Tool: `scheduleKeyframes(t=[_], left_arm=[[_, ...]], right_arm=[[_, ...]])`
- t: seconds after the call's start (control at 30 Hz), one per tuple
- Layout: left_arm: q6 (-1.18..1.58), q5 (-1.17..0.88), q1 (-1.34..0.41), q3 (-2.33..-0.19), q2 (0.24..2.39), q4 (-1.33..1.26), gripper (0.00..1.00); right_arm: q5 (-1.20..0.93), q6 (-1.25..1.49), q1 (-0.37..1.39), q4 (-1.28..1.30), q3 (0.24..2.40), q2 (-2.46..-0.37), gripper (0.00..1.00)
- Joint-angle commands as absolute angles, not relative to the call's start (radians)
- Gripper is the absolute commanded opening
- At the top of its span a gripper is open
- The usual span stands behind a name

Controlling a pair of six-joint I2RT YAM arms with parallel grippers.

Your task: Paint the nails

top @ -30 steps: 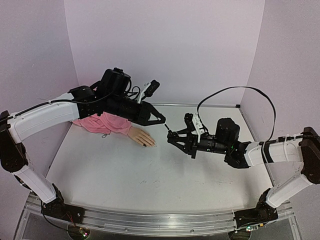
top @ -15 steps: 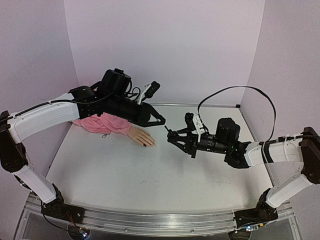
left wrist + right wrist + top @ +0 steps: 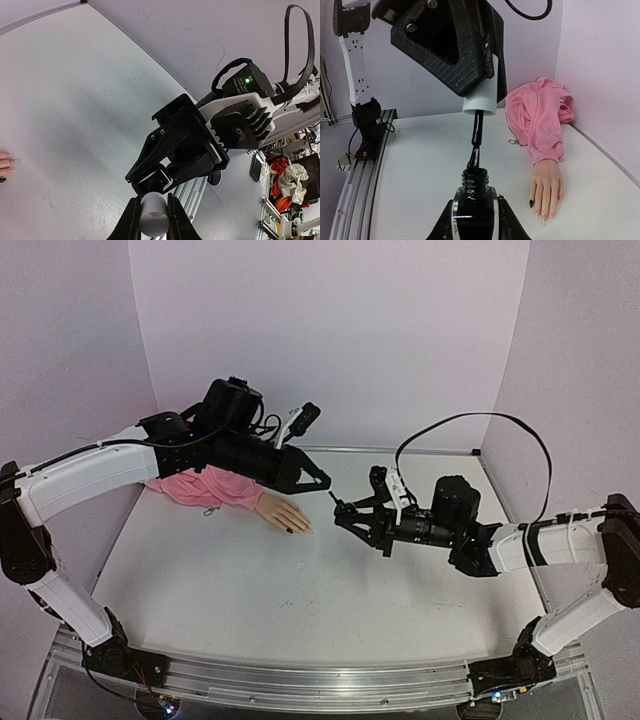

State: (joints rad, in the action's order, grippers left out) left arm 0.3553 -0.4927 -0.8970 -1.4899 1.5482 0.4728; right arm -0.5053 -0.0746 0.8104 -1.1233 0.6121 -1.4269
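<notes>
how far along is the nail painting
Done: one nail on the mannequin hand looks dark. In hand: the left gripper holds the cap, its brush at the neck of the bottle held by the right gripper. Left: the other visible nails look pale.

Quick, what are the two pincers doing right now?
Left pincer: closed, holding the brush cap.
Right pincer: closed, holding the polish bottle.
</notes>
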Motion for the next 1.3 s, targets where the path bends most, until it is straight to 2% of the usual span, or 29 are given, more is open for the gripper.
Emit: scheduleKeyframes(t=[0.0,0.6,0.87,1.27], left_arm=[[0.337,-0.493,-0.900,-1.529,1.558,0.455,0.00],[0.337,-0.510,-0.910,-1.542,1.583,0.454,0.00],[0.315,-0.386,-0.910,-1.512,1.480,0.457,0.00],[0.332,-0.484,-0.916,-1.524,1.511,0.451,0.00]], right_arm=[[-0.526,-0.071,0.819,-1.203,0.624,-1.413,0.00],[-0.524,-0.071,0.818,-1.203,0.625,-1.414,0.00],[-0.521,-0.072,0.818,-1.203,0.623,-1.414,0.00],[-0.511,-0.070,0.820,-1.204,0.624,-1.414,0.00]])
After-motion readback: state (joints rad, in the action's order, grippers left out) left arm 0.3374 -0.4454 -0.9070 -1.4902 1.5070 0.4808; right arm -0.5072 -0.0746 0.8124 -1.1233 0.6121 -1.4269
